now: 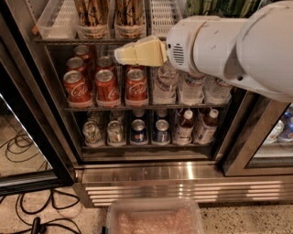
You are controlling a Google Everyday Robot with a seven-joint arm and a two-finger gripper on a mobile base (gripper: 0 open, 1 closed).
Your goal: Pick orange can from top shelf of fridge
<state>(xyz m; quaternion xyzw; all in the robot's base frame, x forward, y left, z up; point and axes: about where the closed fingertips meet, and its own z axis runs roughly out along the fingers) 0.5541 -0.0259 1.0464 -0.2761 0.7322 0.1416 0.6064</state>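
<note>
Two orange cans stand on the fridge's top shelf (68, 41), one (91, 11) left of the other (129, 11), each in a translucent white slotted bin. They are tan with dark streaks, and their tops are cut off by the frame. My gripper (120, 54), cream-coloured on a large white arm (238, 50), points left in front of the middle shelf. It sits just below the right-hand orange can and holds nothing that I can see.
Empty white bins (55, 20) (160, 16) flank the orange cans, with green cans (215, 7) at the top right. Below are red cola cans (107, 84), water bottles (192, 87) and a lower rack of cans and bottles. There is also a steel base (160, 183), a plastic tub (153, 219) and floor cables (27, 205).
</note>
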